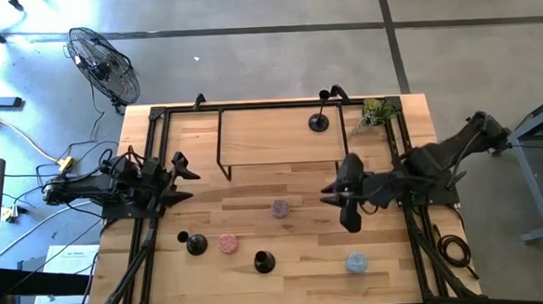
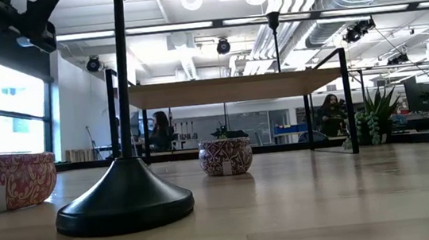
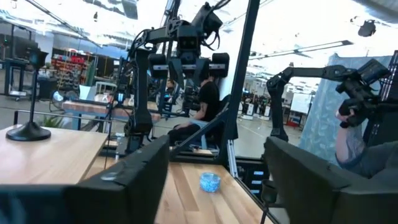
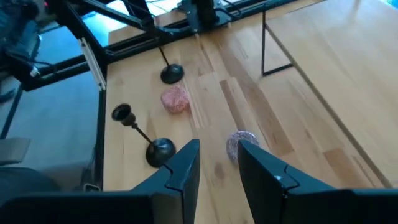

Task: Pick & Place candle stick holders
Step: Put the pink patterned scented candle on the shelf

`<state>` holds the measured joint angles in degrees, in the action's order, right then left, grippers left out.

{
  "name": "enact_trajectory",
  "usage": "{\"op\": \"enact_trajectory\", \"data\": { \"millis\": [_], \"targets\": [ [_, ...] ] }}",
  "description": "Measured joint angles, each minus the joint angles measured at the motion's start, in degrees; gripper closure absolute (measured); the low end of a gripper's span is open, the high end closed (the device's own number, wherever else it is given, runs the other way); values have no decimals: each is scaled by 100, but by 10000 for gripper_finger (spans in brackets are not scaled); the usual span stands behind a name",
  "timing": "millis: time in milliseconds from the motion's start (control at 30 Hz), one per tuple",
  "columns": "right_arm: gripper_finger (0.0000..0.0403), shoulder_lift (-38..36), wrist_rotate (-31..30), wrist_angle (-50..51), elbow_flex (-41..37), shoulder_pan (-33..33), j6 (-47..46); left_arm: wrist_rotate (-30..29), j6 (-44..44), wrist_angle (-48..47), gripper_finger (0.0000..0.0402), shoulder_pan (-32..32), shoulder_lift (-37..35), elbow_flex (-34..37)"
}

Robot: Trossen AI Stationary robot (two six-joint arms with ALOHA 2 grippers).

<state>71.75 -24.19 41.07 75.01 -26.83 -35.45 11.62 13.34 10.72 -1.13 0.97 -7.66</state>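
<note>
Three matte-black candle stick holders stand upright on their round bases. One (image 1: pixel 318 122) is on the raised wooden shelf (image 1: pixel 271 133) at the far side. Two are on the table near its front edge: one (image 1: pixel 195 244) at the left and one (image 1: pixel 263 261) nearer the middle. My right gripper (image 1: pixel 330 194) hangs above the table right of centre, slanting down. It is open by a narrow gap (image 4: pixel 217 174) with nothing between the fingers, short of a purple tin (image 4: pixel 239 144). My left gripper (image 1: pixel 181 175) waits at the table's left edge, wide open (image 3: pixel 214 186) and holding nothing.
Round tins sit on the table: a pink one (image 1: pixel 227 244) between the two near holders, a purple one (image 1: pixel 280 208) in the middle and a blue one (image 1: pixel 355 261) at the near right. A potted plant (image 1: pixel 377 114) stands at the far right. The shelf's black legs (image 1: pixel 224 164) stand on the table. A person (image 3: pixel 354 143) is beyond the table.
</note>
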Motion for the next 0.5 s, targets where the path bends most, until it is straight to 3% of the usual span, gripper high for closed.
{"op": "enact_trajectory", "data": {
  "millis": [233,500],
  "targets": [
    [300,0,-56,-496,-468,-76,105,120,195,62,56,0,2,0],
    [300,0,-226,-537,-650,-109,104,433,197,1170,41,0,2,0]
  ]
}}
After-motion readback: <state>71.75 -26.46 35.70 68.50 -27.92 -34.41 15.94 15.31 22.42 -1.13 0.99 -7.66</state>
